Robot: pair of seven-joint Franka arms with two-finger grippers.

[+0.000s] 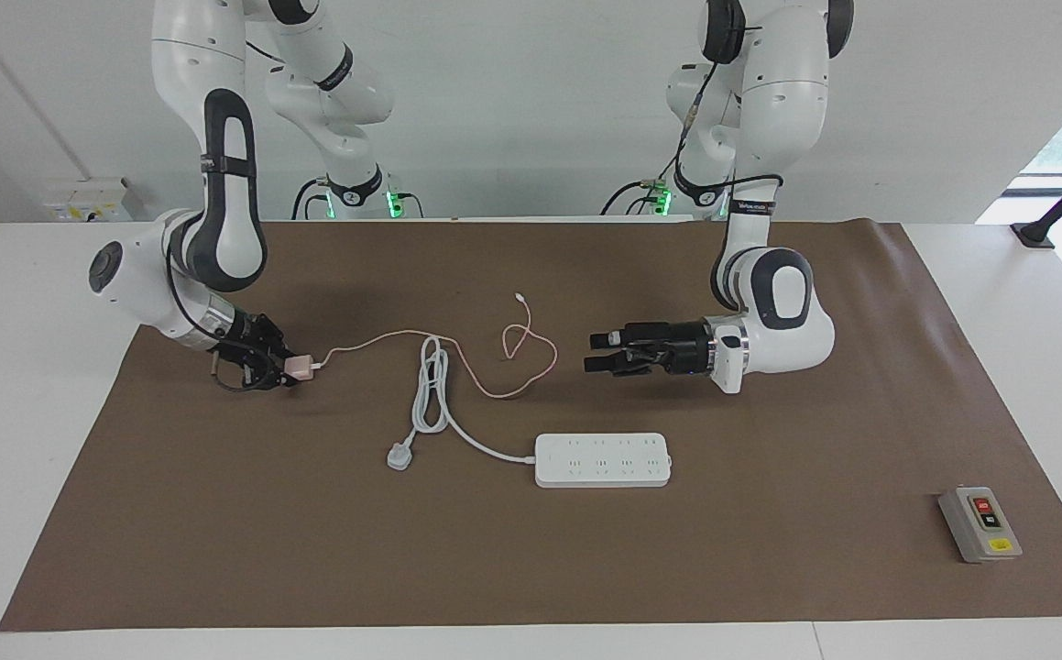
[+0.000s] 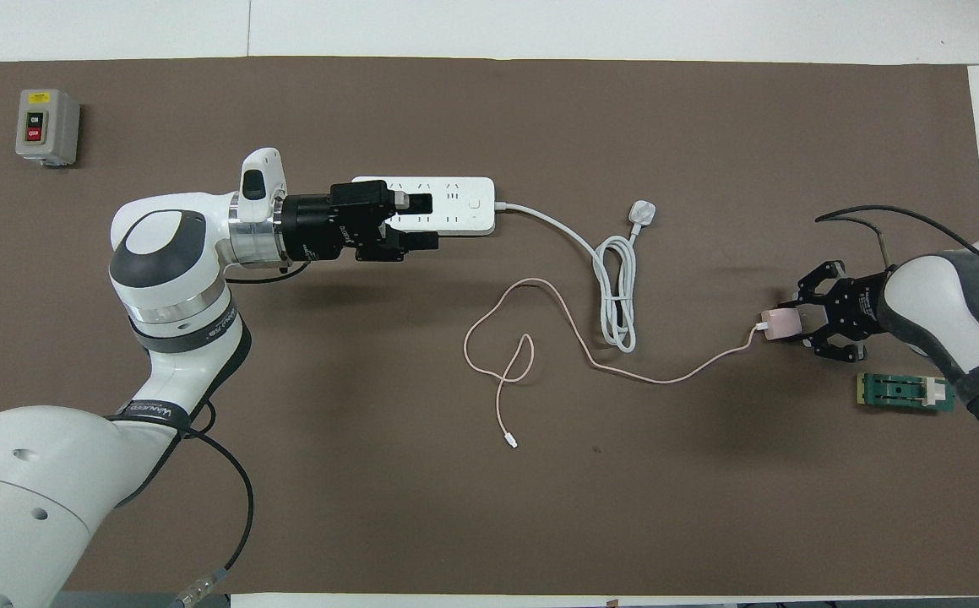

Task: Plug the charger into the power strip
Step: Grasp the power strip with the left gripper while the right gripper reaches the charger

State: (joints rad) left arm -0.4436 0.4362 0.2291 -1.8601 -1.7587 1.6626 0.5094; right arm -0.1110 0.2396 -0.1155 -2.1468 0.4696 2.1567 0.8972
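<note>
1. The right gripper [image 1: 276, 364] [image 2: 796, 323] is sitting low at the right arm's end of the brown table mat [image 1: 531, 568], its black fingers [image 2: 812, 274] closing around the small pale pink cube-shaped charger [image 1: 298, 366] [image 2: 780, 323]; whether they are pressing on it cannot be told.
2. The charger's thin pink cable [image 1: 457, 353] [image 2: 573, 325] is trailing toward the table's middle, looping and ending in a small white connector [image 1: 519, 297] [image 2: 512, 442].
3. The long flat white power strip [image 1: 603, 459] [image 2: 459, 204] is lying flat, farther from the robots than the cable loop.
4. Its thick white cord [image 1: 434, 394] [image 2: 616, 287] is lying partly bundled, ending in a white three-pin plug [image 1: 399, 455] [image 2: 642, 211] resting on the mat.
5. The left gripper [image 1: 596, 353] [image 2: 423, 223] is hanging horizontally with its fingers spread apart and holding nothing; the overhead view is showing it over the power strip.
6. A grey box with red and black buttons [image 1: 980, 523] [image 2: 47, 127] is standing at the left arm's end.
7. A small green fixture [image 2: 905, 393] is lying beside the right gripper.
</note>
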